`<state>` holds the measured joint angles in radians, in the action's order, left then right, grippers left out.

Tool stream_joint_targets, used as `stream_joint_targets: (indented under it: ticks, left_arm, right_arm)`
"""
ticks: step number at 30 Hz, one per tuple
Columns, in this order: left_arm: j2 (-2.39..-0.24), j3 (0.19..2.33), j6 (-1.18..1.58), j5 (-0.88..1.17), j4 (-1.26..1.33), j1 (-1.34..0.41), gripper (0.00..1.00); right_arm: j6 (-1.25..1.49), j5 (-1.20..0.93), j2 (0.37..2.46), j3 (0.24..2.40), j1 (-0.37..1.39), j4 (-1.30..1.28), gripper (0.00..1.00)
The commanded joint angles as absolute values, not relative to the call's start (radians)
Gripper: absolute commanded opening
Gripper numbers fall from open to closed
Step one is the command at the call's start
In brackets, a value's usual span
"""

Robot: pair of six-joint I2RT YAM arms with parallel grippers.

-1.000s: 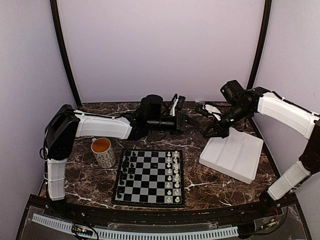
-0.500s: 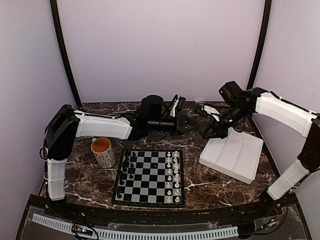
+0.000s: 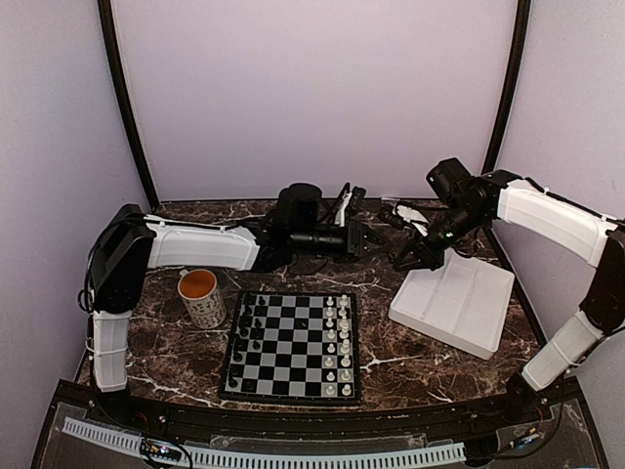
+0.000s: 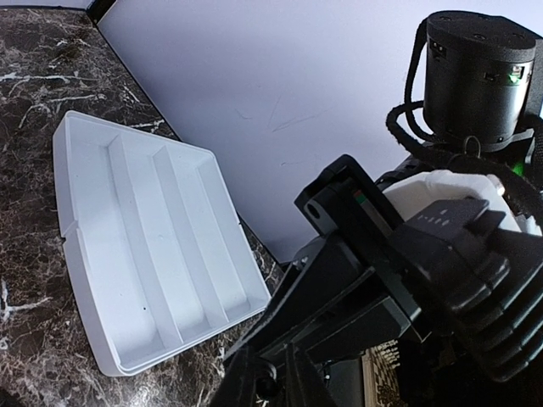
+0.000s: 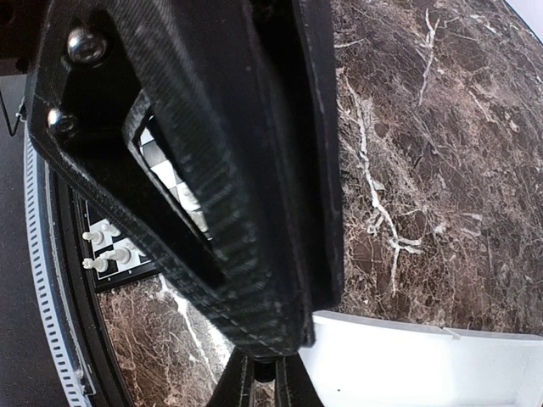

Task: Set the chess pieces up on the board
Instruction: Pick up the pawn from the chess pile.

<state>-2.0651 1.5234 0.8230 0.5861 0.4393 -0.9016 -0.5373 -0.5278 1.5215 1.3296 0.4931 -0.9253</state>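
The board (image 3: 289, 393) lies at the table's near middle. Black chess pieces (image 3: 249, 322) stand along its left side and white ones (image 3: 337, 342) along its right. My left gripper (image 3: 368, 238) points right at the back of the table. In the left wrist view its fingers (image 4: 271, 386) are nearly shut on a small dark round thing that looks like a black chess piece. My right gripper (image 3: 402, 262) hangs by the tray's far left corner, a short way from the left gripper. Its fingers (image 5: 264, 377) also pinch a small dark piece.
A white ridged tray (image 3: 459, 303) lies tilted at the right and looks empty; it also shows in the left wrist view (image 4: 144, 254). A white mug (image 3: 202, 296) with orange inside stands left of the board. Cables and small black parts (image 3: 344, 201) lie by the back wall.
My right gripper has hardly moved. My left gripper has moved slightly to the right. The board and tray have not moved.
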Motion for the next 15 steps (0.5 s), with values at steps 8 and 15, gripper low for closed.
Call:
stream_joint_targets:
  ticks: [8, 15]
  left_arm:
    - [-2.075, 1.569, 0.779, 0.570, 0.371, -0.912, 0.13]
    - [-2.031, 1.573, 0.712, 0.540, 0.318, -0.912, 0.06]
  right_arm:
    - [-0.525, -0.554, 1.526, 1.356, 0.501, -0.925, 0.07]
    - [-0.533, -0.538, 1.518, 1.314, 0.500, -0.910, 0.06]
